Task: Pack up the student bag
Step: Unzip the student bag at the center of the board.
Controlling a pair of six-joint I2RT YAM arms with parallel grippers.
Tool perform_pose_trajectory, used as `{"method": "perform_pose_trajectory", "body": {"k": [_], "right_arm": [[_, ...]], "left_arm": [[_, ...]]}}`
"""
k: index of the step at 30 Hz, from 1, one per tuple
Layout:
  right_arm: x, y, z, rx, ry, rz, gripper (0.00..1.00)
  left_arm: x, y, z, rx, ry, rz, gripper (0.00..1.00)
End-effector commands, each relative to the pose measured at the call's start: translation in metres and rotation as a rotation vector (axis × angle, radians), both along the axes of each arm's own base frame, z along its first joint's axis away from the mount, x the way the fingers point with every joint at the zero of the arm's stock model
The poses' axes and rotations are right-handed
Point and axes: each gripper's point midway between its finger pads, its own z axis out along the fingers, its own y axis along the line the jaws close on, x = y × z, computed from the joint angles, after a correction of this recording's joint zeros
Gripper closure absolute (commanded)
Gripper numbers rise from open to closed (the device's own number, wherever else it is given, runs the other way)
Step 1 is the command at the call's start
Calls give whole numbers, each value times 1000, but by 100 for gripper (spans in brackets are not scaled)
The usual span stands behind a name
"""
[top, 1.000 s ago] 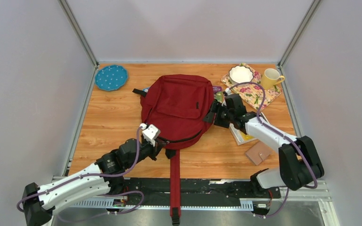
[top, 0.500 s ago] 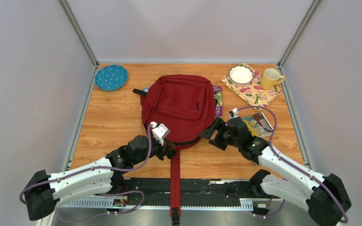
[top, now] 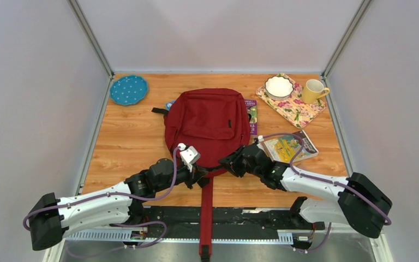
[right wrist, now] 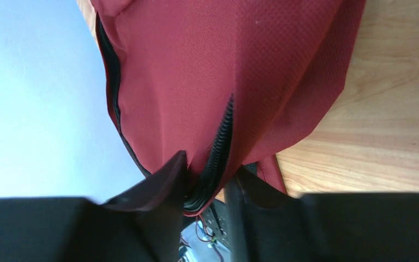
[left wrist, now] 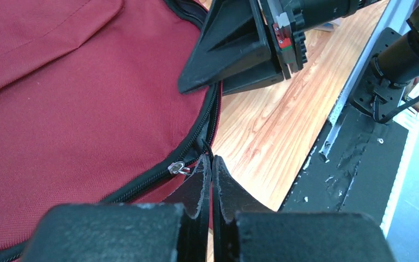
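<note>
The student bag [top: 207, 121] is a dark red backpack lying flat mid-table, its rounded top toward the arms. My left gripper [top: 199, 174] is at the bag's near edge. In the left wrist view its fingers [left wrist: 211, 164] are shut on a black pull tab of the black zipper [left wrist: 142, 183], beside a metal ring [left wrist: 179, 168]. My right gripper [top: 232, 162] is at the bag's near right edge. In the right wrist view [right wrist: 210, 185] it is shut on a fold of red fabric [right wrist: 223, 65] with zipper teeth [right wrist: 221, 147].
A blue plate [top: 129, 90] lies at the back left. A white bowl [top: 279, 85] and a yellow mug [top: 314, 90] stand on a floral mat [top: 297, 109] at the back right. A purple book [top: 252, 116] and a colourful book [top: 287, 147] lie right of the bag. A red strap [top: 205, 218] hangs over the near edge.
My right gripper moved from the bag's right side to its near right edge and closed on it, uncovering the colourful book. My left gripper slid right along the near edge. The bag shifted slightly.
</note>
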Motion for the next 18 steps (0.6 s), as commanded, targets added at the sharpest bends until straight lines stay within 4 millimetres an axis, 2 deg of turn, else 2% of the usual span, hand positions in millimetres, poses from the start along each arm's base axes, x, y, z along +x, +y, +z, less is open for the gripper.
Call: {"method": "perform_pose_trajectory", "body": {"k": [1, 2, 3, 4, 5, 6, 9, 11, 12, 14, 16, 18], "right_arm": [[16, 9, 23, 88, -65, -58, 77], [21, 2, 32, 78, -111, -80, 85], [23, -9, 29, 36, -121, -99, 100], [26, -17, 33, 9, -147, -120, 100], [35, -35, 43, -35, -221, -181, 100], [38, -50, 42, -79, -232, -216, 100], [53, -83, 52, -150, -325, -289, 100], [61, -93, 53, -180, -336, -288, 100], [71, -108, 48, -218, -327, -311, 100], [73, -107, 42, -203, -302, -256, 100], [81, -115, 38, -220, -295, -239, 100], [85, -116, 40, -211, -297, -207, 100]], "left_arm": [[-6, -15, 39, -101, -43, -56, 100], [-1, -12, 41, -92, -55, -30, 100], [2, -5, 37, -57, -66, -6, 100], [7, 0, 35, -30, -77, 28, 100], [20, 9, 42, -12, -105, 104, 100], [24, 18, 37, 46, -125, 130, 100], [37, 39, 44, 117, -185, 215, 100], [44, 53, 43, 153, -208, 282, 100], [46, 59, 44, 161, -219, 308, 100], [52, 72, 42, 199, -228, 374, 100], [54, 81, 37, 236, -230, 402, 100], [56, 89, 34, 255, -228, 435, 100]]}}
